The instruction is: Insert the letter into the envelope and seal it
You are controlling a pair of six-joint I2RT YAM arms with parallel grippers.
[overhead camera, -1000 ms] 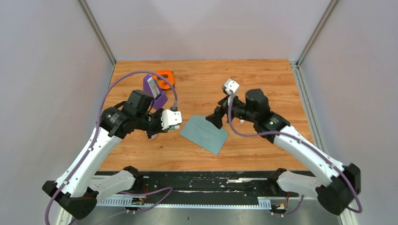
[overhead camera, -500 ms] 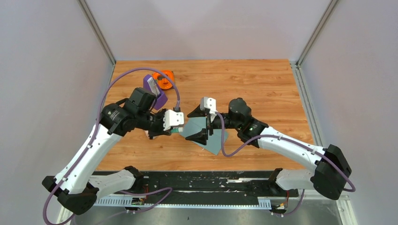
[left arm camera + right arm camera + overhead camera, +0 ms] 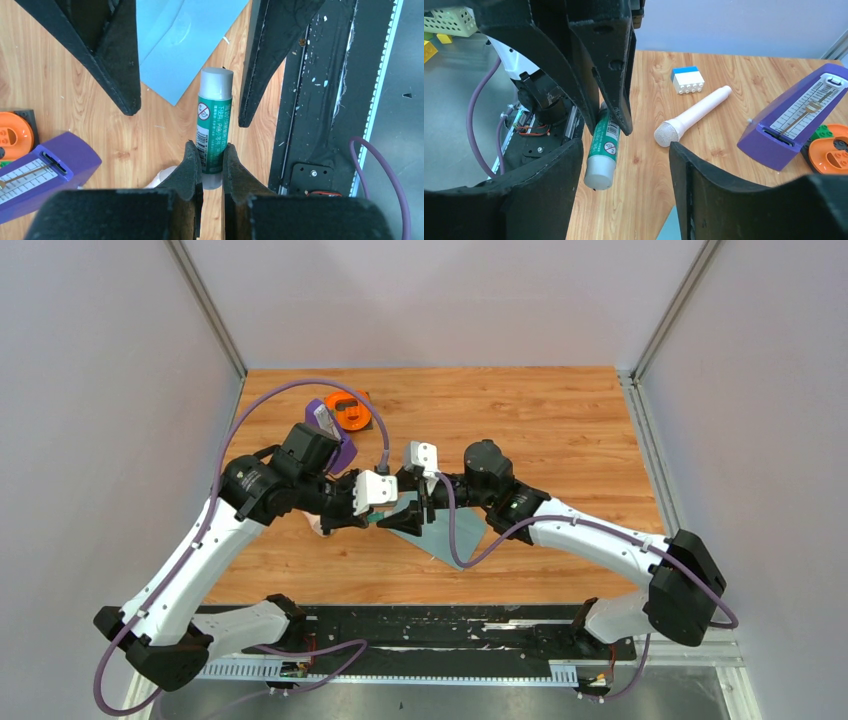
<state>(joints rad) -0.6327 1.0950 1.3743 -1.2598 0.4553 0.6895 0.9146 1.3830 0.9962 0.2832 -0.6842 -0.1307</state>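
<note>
The grey-teal envelope (image 3: 455, 536) lies flat on the wooden table; it also shows in the left wrist view (image 3: 175, 45). The letter is not in view. My left gripper (image 3: 209, 148) is shut on a green glue stick (image 3: 216, 120) with a grey cap, held above the table beside the envelope's left corner. My right gripper (image 3: 624, 150) is open, and its jaws stand on either side of the stick's capped end (image 3: 603, 150) without closing on it. In the top view the left gripper (image 3: 372, 518) and the right gripper (image 3: 405, 506) meet nose to nose.
A pink-white toy microphone (image 3: 694, 115) and a blue-and-white brick (image 3: 687, 80) lie on the wood. A purple metronome (image 3: 335, 445) and an orange item (image 3: 350, 412) stand at the back left. A black rail (image 3: 320, 100) runs along the near table edge.
My right arm has swung left from over the envelope to the left gripper, its open jaws now around the glue stick's cap. The left gripper has shifted slightly right with the stick.
</note>
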